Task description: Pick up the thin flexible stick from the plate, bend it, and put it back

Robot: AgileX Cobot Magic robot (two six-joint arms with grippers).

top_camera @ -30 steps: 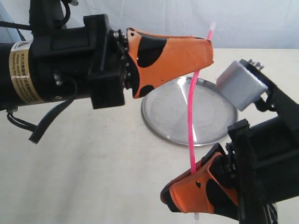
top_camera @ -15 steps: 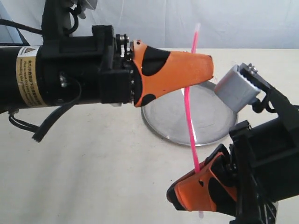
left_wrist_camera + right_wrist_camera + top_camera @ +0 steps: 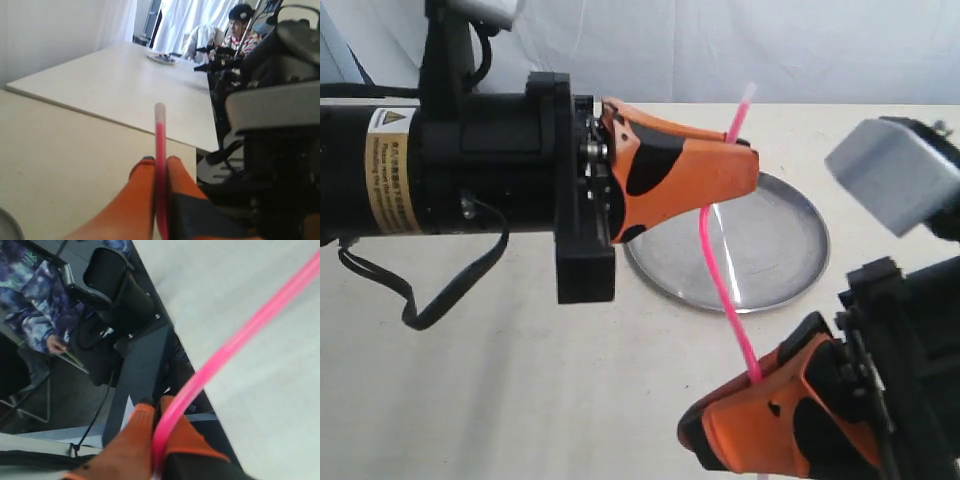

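left claw (image 3: 745, 160): orange fingers clenched on the upper part of the thin flexible stick (image 3: 717, 272). the whitish tip pokes up past the fingers. left wrist view shows the same: stick (image 3: 160, 145) pinched between the two pads of the claw (image 3: 160, 167).

right claw (image 3: 728, 412): clamped on the stick's lower end. right wrist view shows the pink rod (image 3: 225, 354) running into the closed fingers (image 3: 157, 412).

stick: in the air above the table (image 3: 500, 380), spanning both claws, not touching the plate (image 3: 790, 272). it is bowed, with the bend just below the left claw.

plate: flat on the table, behind the stick in the exterior view.
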